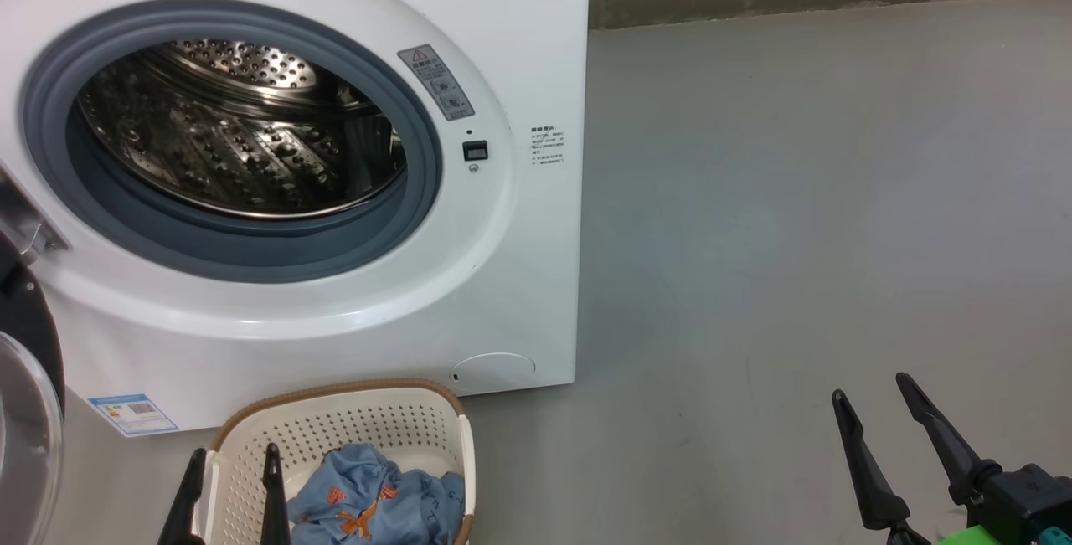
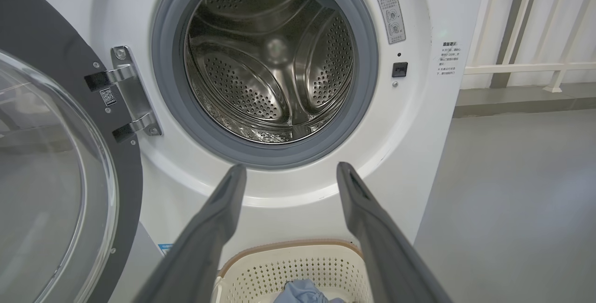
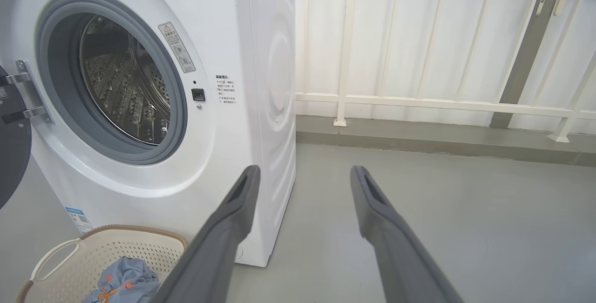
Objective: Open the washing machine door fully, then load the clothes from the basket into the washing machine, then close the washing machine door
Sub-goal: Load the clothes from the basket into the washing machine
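We hold our left pincer (image 1: 233, 451), fingers apart, at 7 o'clock by the basket (image 1: 335, 390) holding the clothes (image 1: 377, 495); our right pincer (image 1: 871, 388), likewise spread, at 5. Beyond, at 11, stands the washing machine (image 1: 519, 277), door (image 1: 29, 411) open at 9.

Smooth grey concrete floor (image 1: 796, 193), faintly scuffed. Low grey kerb (image 3: 419, 138) along its far edge. White metal railing (image 3: 419, 104) stands on the kerb. Dark grey upright post (image 3: 528, 42) among its bars. Pale white wall (image 3: 409, 37) behind.
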